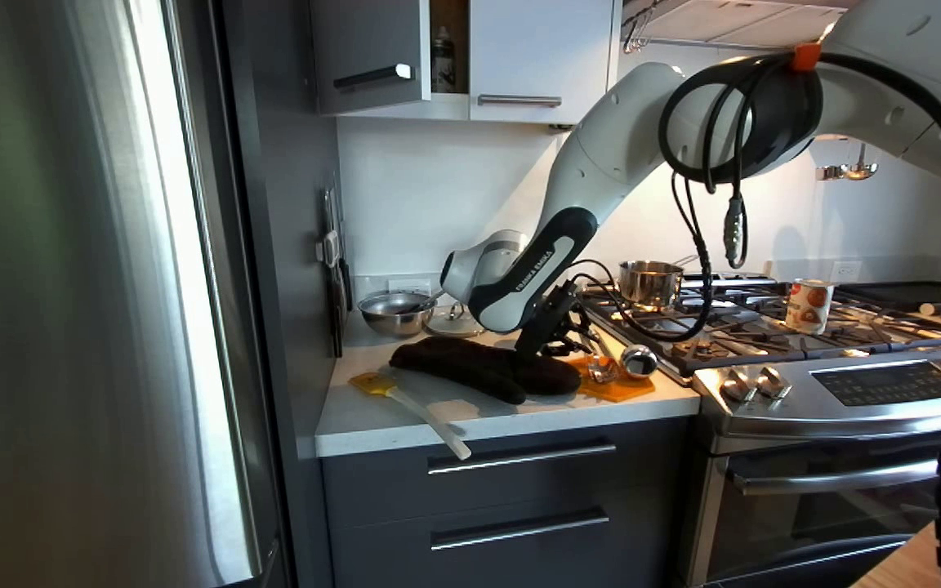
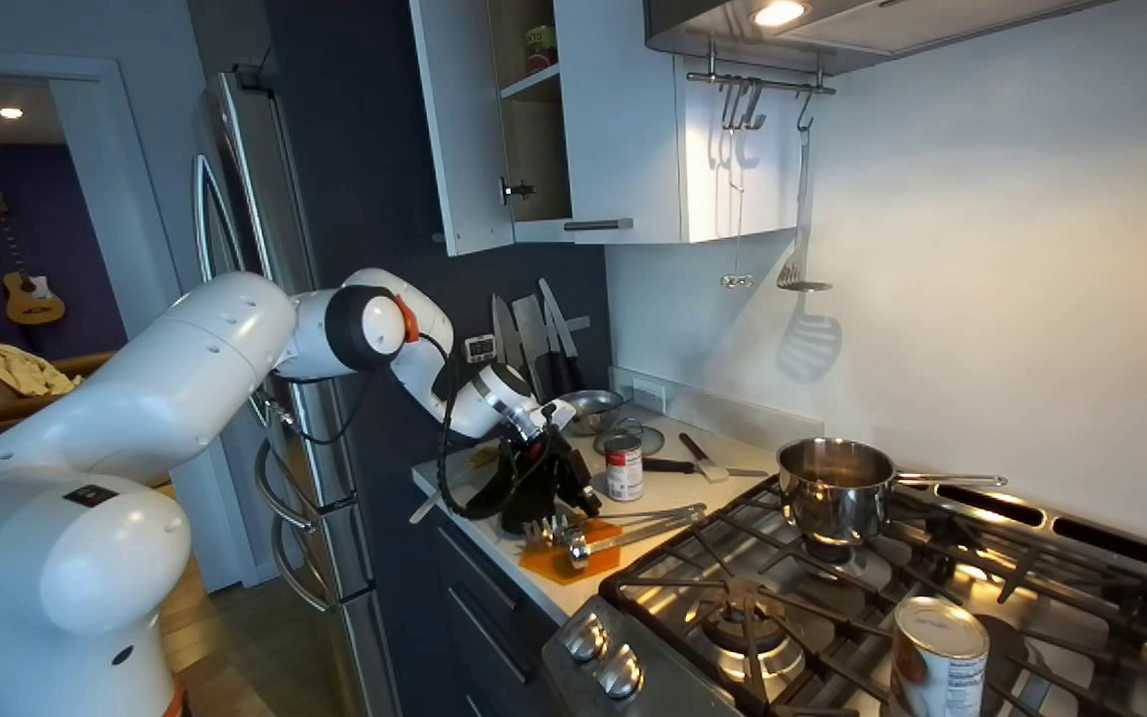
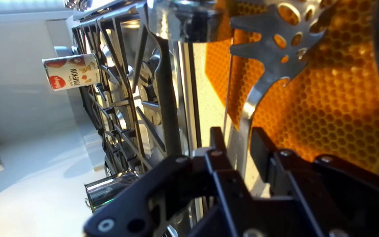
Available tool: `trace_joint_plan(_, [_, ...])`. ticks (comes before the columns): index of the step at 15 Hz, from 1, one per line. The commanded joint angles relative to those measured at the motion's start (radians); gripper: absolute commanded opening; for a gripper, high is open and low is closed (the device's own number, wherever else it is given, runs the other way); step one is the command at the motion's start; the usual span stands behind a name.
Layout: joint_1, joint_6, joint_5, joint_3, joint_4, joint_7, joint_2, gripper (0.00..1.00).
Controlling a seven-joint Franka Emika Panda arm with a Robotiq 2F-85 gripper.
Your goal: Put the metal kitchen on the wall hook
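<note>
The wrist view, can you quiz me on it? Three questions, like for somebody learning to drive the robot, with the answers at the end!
1. Pick one. What colour is the mat below the pronged tool? (a) blue (b) orange (c) pink

2. True or false: the pincer is open.

3. Finish the sentence: the food named on the can on the stove is ...

Key: 1. b, orange. 2. True, there is a gap between its two sides. 3. Pumpkin.
</note>
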Motion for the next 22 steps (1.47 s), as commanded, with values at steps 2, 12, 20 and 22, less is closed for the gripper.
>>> trace_joint_plan(2, [-0.004, -0.039, -0.016, 0.011, 0.039, -0.021, 0.030, 0.56])
trace_joint_plan(12, [-0.028, -0.194, 0.018, 0.012, 0.150, -0.040, 0.110, 0.51])
trace_joint_plan(20, [-0.046, -0.241, 0.040, 0.013, 0.253, -0.086, 0.188, 0.25])
trace_joint_plan(22, [-0.047, -0.245, 0.045, 0.011, 0.274, -0.090, 0.202, 0.19])
